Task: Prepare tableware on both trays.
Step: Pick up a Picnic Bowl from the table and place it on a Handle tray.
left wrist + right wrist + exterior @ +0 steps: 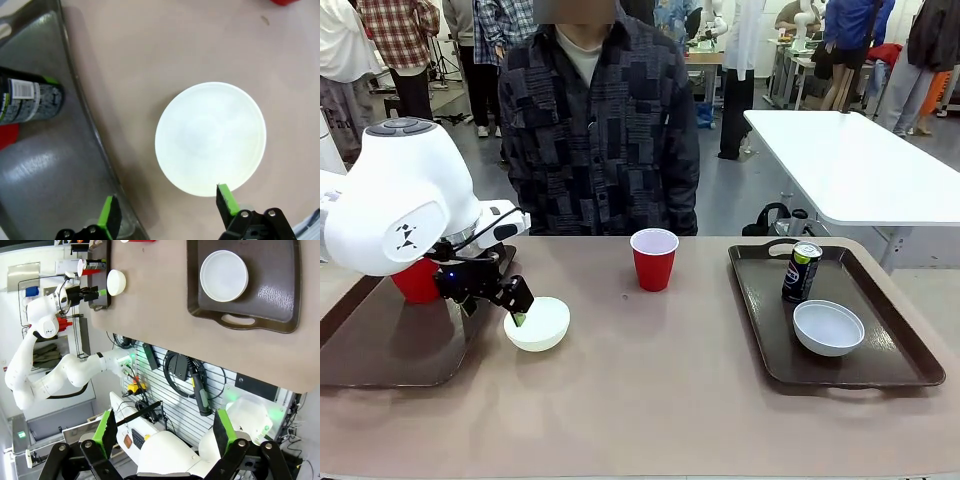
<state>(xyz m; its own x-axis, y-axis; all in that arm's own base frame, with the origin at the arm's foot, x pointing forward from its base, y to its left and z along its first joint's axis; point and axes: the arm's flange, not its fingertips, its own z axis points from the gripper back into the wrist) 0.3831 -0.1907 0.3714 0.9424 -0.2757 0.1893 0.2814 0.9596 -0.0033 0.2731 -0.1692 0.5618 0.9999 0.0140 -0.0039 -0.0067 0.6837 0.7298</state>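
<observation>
White and shallow, the small bowl [210, 139] rests on the surface [150, 50] just ahead of the left claw [169, 207], whose fingers stand apart: one green pad [227, 197] at the bowl's near rim, the other over the lip of the left tray [45, 165]. A good pinch, I judge, needs one finger inside that rim and one outside before closing. Whether the pad touches the bowl is hard to tell; the drink can [30, 102] on the tray is cut off. The right claw [165, 435] is spread and empty
</observation>
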